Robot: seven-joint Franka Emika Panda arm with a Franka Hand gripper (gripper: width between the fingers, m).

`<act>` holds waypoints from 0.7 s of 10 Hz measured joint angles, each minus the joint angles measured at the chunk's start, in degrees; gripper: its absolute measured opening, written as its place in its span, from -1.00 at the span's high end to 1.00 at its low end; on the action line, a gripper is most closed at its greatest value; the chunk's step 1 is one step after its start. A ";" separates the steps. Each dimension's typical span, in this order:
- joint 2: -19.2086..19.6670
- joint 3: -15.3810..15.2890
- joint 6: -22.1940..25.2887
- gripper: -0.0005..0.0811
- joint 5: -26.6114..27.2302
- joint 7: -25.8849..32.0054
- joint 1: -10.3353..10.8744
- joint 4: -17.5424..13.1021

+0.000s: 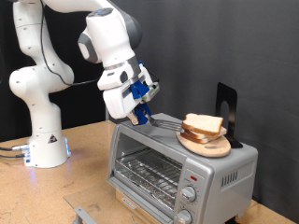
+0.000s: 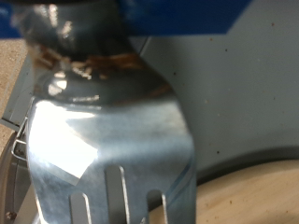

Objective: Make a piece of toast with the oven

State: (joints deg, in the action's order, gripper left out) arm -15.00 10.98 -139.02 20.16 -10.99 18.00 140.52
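Gripping a metal spatula [image 1: 161, 120] by its handle, the gripper [image 1: 140, 105] hangs above the oven [image 1: 177, 163] at its left end. 2 knobs [image 1: 188, 198] sit on the oven's front right. On top, sliced bread [image 1: 203, 125] rests on a round wooden board [image 1: 207, 145], the spatula's blade reaching toward it. The wrist view is filled by the slotted blade [image 2: 107, 159].

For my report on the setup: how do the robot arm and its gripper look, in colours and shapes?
The arm is glossy white, built of rounded segments with dark joint seams, on a white base that glows bluish and carries a small dark triangle mark. Cables leave the base near the table. The gripper has a white body with blue parts around its fingers.
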 joint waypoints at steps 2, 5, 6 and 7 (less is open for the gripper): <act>0.22 -0.04 -0.01 -0.18 0.00 -0.20 0.00 -0.78; 0.84 -0.13 3.13 -0.18 -1.54 -0.63 0.00 -2.63; 1.51 -0.28 5.13 -0.18 -2.76 -1.49 0.00 -3.61; 2.17 -0.50 6.70 -0.18 -3.65 -2.13 0.00 -4.41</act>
State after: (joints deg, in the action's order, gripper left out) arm -12.83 10.49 -132.31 16.51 -13.11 18.00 136.11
